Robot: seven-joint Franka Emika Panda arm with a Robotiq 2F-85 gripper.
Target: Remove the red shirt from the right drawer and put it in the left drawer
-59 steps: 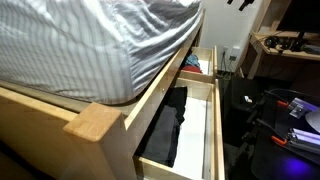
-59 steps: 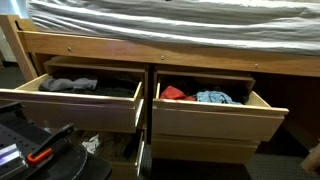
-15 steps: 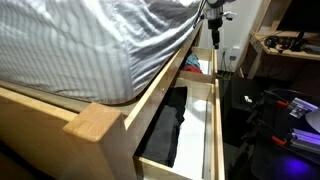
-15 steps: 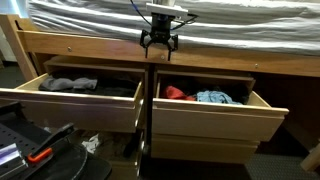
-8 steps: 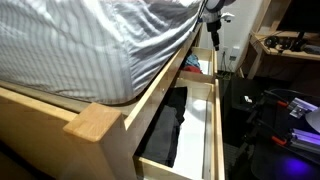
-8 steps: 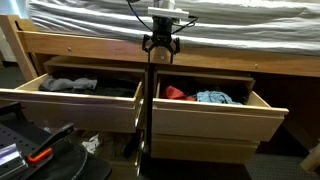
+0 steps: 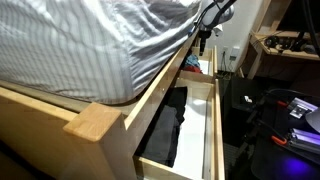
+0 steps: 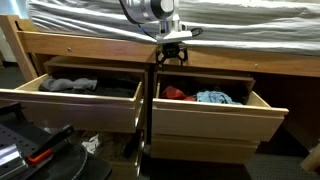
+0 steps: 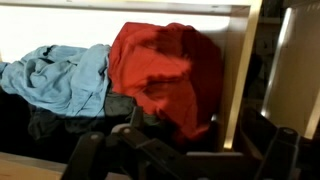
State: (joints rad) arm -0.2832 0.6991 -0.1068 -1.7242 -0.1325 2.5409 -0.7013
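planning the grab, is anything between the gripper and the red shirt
Nothing: in an exterior view only air separates the open gripper and the red shirt; the wrist view shows the blue cloth beside it, not over it.

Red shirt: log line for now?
claw: open, above right drawer | red shirt: inside, ungrasped, beside blue cloth | left drawer: open

Shirt (image 8: 175, 93) lies in right drawer (image 8: 215, 115) — beside another cloth (image 8: 212, 97) — gripper (image 8: 172, 61) above.
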